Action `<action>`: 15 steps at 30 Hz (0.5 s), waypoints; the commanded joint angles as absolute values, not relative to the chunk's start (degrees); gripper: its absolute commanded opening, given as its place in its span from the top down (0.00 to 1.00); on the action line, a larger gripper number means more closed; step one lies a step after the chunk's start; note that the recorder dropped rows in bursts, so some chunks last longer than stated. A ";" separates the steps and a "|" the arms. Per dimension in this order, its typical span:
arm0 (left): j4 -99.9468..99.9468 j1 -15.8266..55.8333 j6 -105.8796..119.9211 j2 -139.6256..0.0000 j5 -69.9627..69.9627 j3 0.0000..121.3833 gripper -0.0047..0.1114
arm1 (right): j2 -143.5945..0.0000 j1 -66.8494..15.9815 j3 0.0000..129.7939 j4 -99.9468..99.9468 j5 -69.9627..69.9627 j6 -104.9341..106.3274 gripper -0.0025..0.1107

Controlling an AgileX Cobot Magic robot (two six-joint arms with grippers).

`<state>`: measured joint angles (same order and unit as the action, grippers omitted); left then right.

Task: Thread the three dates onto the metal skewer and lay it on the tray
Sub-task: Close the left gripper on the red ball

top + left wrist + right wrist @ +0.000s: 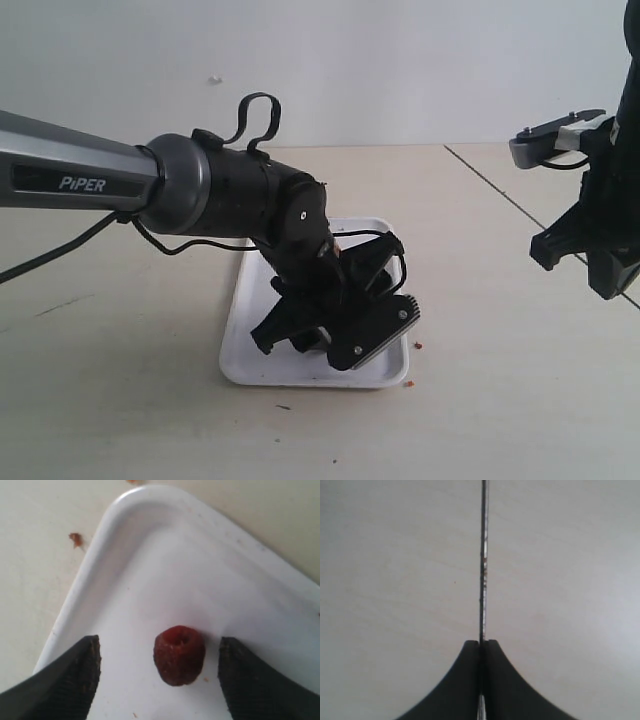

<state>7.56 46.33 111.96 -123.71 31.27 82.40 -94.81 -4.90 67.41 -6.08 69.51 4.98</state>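
Pale beige table [480, 400] under a plain white wall. On it sits a white tray [235, 370]. Reaching down over the tray, the left gripper [330, 335] has its jaws spread wide. One dark red raspberry [179, 655] rests on the tray floor between its fingers, touching neither. Off to the right, above bare table, the right gripper [480, 645] is clamped tight on the thin metal skewer [483, 570], which sticks straight out past its tips.
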 commanded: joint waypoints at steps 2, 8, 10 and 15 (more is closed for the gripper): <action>7.72 46.51 111.74 -123.67 31.90 82.75 0.47 | -94.76 -4.65 67.98 -6.10 69.00 5.50 0.98; 7.72 46.51 111.74 -123.67 31.90 82.75 0.52 | -94.76 -4.65 67.98 -6.10 69.00 5.50 0.98; 7.72 46.51 111.74 -123.67 31.90 82.75 0.55 | -94.76 -4.65 67.98 -6.10 69.00 5.50 0.98; 7.72 46.51 111.74 -123.67 31.90 82.75 0.65 | -94.76 -4.65 67.98 -6.10 68.89 5.50 0.98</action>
<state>7.56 46.33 111.96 -123.71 31.58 82.40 -94.81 -4.90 67.41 -6.08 69.28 4.98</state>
